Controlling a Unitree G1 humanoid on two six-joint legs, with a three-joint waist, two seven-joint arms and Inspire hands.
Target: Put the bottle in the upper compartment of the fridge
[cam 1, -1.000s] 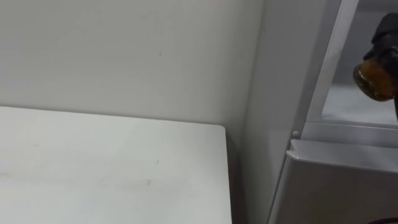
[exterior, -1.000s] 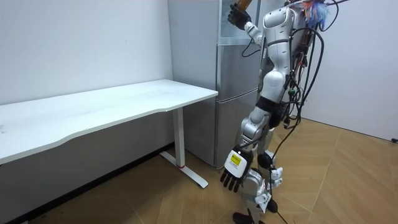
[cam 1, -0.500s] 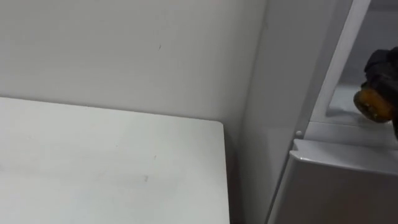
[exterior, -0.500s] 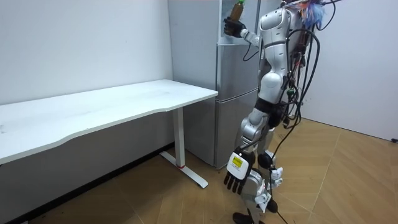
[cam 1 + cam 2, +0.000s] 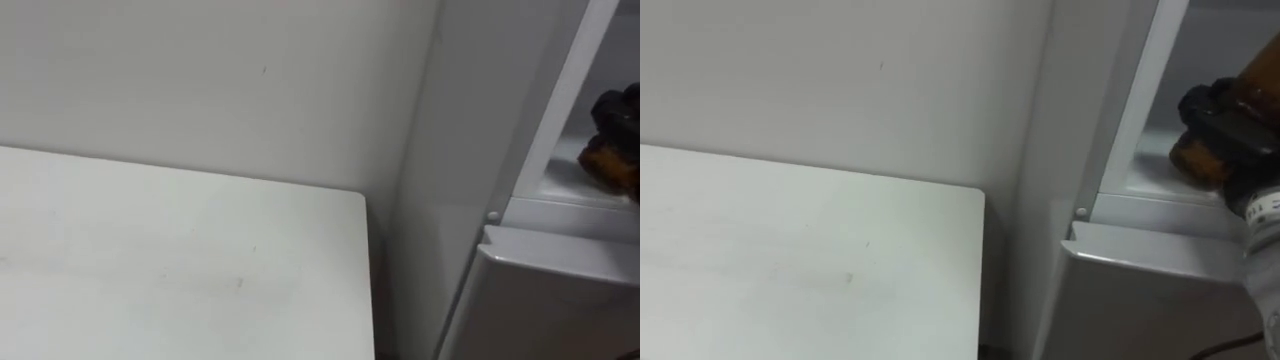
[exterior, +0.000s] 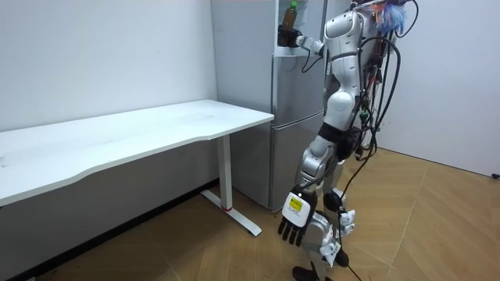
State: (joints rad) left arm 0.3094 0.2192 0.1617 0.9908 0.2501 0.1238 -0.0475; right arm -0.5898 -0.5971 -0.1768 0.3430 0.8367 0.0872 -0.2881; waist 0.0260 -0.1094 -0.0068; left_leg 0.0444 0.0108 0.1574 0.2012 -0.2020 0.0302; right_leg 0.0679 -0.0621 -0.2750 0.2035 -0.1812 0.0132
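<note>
I stand facing the grey fridge (image 6: pixel 295 117), whose upper compartment (image 5: pixel 1155 150) is open. The amber bottle (image 5: pixel 1200 160) is upright in my right hand (image 5: pixel 1228 122), just inside that compartment above its floor; whether it touches the floor I cannot tell. The dark fingers wrap its lower part. In the left eye view the bottle (image 5: pixel 608 162) and right hand (image 5: pixel 616 106) sit at the right edge. The room view shows the bottle (image 6: pixel 291 12) at the fridge's top with my right hand (image 6: pixel 286 36) below it. My left hand (image 6: pixel 295 222) hangs low by my leg, fingers relaxed.
A white table (image 5: pixel 150 260) stands left of the fridge against the pale wall, its corner close to the fridge's side; in the room view the table (image 6: pixel 133 136) stretches to the left. The shut lower fridge door (image 5: pixel 1140 270) lies under the open compartment. Wooden floor (image 6: pixel 437 226) lies behind me.
My right hand has carried the bottle from tilted in front of the fridge to upright inside the upper compartment. The left arm stayed hanging, swinging slightly.
</note>
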